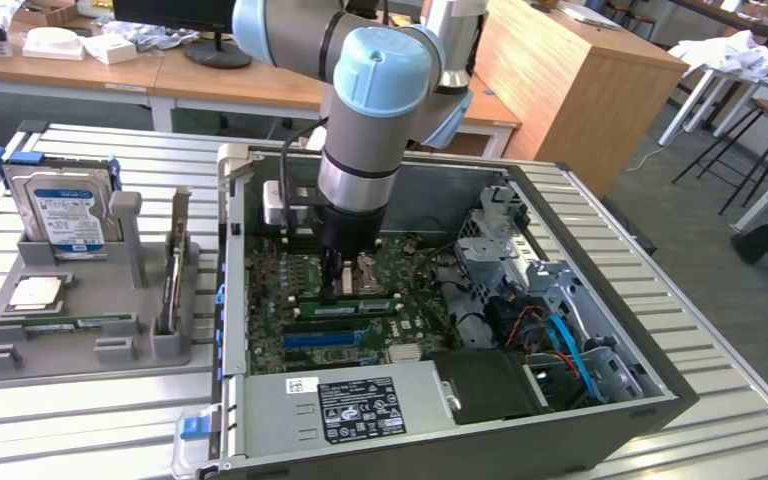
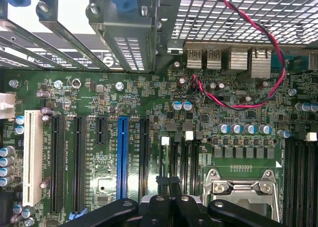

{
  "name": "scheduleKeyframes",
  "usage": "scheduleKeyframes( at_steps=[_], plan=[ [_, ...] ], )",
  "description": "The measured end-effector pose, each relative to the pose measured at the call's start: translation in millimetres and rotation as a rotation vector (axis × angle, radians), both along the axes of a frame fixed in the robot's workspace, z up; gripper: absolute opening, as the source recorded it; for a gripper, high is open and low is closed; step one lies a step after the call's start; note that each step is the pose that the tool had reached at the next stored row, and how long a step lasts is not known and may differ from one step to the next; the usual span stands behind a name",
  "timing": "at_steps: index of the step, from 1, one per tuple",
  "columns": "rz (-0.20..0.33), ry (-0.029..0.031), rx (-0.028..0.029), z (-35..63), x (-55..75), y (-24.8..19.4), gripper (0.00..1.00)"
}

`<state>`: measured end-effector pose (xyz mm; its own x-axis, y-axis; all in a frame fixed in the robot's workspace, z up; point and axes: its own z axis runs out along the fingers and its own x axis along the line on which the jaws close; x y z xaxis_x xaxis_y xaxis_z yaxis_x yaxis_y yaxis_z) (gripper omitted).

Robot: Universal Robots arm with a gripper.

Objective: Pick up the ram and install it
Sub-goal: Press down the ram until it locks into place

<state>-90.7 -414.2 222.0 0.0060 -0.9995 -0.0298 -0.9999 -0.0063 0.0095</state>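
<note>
Inside the open computer case (image 1: 598,330), gripper (image 1: 336,292) low over the motherboard (image 2: 124,103) – jaws closed together, holding nothing visible, ram (image 1: 344,304) seated in its slot at 6 o'clock of the gripper, gray tray (image 1: 77,330) with hard drive (image 1: 67,210) at 9 o'clock.

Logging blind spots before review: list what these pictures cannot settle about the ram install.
1. Exterior view: where the tool meets the motherboard, hidden by its own body.
2. Wrist view: whatever lies past the fingers, cut off by the picture's edge.
3. Exterior view: hard drive label text, too small.
</note>
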Motion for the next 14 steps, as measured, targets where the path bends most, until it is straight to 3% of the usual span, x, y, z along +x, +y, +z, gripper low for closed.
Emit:
scheduleKeyframes(
  at_steps=[7,14],
  plan=[
    [0.0,0.0002,-0.0003,11.0,0.0,-0.1,0.1],
    [0.0,0.0003,-0.0007,30.0,0.0,-0.1,0.1]
  ],
)
